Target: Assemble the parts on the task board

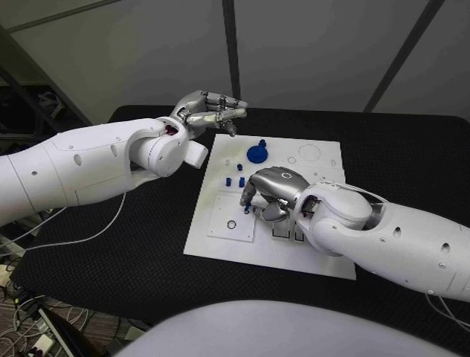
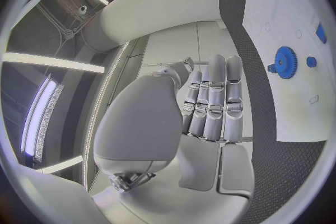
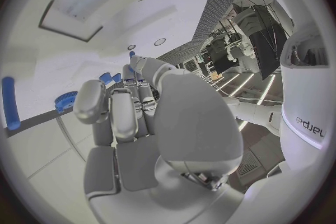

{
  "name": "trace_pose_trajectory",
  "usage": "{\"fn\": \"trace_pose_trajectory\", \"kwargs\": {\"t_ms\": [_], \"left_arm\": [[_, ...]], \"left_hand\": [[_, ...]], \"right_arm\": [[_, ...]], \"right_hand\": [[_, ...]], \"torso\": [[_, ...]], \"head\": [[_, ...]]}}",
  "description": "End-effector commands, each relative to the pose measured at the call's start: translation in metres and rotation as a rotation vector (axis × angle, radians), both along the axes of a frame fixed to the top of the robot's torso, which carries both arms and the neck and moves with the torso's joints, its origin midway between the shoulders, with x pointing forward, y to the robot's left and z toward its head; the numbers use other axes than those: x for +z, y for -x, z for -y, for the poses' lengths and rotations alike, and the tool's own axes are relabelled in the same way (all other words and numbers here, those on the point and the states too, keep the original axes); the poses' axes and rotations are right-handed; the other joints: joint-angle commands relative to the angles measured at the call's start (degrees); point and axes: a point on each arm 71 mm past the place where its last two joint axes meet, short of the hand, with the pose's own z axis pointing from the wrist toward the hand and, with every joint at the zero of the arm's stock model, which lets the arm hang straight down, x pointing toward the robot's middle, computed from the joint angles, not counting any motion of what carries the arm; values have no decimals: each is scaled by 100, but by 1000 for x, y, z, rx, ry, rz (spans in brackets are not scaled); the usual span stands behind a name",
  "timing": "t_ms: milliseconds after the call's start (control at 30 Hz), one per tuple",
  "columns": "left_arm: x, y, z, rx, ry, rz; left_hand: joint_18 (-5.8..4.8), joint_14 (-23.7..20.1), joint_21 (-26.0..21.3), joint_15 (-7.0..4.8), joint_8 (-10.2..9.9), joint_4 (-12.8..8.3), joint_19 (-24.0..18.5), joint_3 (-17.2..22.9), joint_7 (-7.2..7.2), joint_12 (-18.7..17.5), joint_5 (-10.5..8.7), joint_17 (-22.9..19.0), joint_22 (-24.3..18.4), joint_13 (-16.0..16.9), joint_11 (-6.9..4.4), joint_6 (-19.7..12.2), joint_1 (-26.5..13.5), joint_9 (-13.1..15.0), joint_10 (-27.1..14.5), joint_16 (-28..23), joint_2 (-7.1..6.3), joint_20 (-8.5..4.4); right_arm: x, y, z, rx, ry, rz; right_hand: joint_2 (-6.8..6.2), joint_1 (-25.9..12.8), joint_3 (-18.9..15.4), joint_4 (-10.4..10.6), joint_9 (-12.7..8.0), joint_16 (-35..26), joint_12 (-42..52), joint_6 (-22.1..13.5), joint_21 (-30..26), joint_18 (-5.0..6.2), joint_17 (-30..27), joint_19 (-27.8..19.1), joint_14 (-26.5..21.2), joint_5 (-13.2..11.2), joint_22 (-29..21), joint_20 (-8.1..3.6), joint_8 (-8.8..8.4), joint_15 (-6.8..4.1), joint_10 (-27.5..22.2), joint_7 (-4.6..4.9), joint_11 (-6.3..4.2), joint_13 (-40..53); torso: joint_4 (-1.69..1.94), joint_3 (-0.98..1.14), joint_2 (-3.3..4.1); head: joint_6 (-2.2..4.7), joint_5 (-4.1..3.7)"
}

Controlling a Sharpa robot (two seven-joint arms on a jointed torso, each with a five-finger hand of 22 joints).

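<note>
The right hand point(image 1: 269, 192) hangs low over the middle of the board point(image 1: 321, 249), fingers point(image 3: 122, 115) curled together; I cannot tell whether they pinch a part. Small blue parts point(image 1: 235, 181) lie just beside it, the blue gear point(image 1: 257, 154) stands further back. The left hand point(image 1: 208, 111) waits off the board's far corner, fingers point(image 2: 213, 101) together, holding nothing. Best to lower slowly, keep the wrist steady, and avoid knocking the loose parts

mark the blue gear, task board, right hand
blue gear point(image 1: 257, 154), head view, on the gear's face.
task board point(image 1: 300, 256), head view, bare white near corner.
right hand point(image 1: 269, 190), head view, back of the hand over the board.
</note>
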Motion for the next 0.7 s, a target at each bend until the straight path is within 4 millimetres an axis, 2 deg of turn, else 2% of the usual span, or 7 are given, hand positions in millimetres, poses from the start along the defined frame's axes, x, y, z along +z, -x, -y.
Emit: {"fn": "trace_pose_trajectory", "kwargs": {"t_ms": [33, 700], "left_arm": [[2, 0, 1, -7, 8, 4], [2, -1, 0, -8, 8, 2]], "left_hand": [[-108, -45, -11, 13, 28, -6, -37, -41, 18, 22, -16, -8, -8, 4, -2, 26, 2, -7, -30, -19, 59, -10], [-108, -49, -22, 15, 31, -2, -39, -54, 16, 30, -16, -16, -17, 4, -1, 28, -6, -8, -39, -24, 67, -8]], "right_arm": [[-1, 0, -1, 11, 15, -4], [-9, 0, -1, 11, 39, -16]], "right_hand": [[65, -13, 15, -13, -9, 37, 6, -5, 20, -81, 6, 27, 236, 31, 5, -1, -36, -53, 129, 11, -115, 53], [68, -18, 17, -19, -11, 42, 0, -10, 27, -82, 10, 29, 236, 35, 15, 3, -39, -52, 124, 13, -112, 54]], "torso": [[1, -2, -1], [3, -2, -1]], "head": [[-13, 7], [-72, 49]]}}
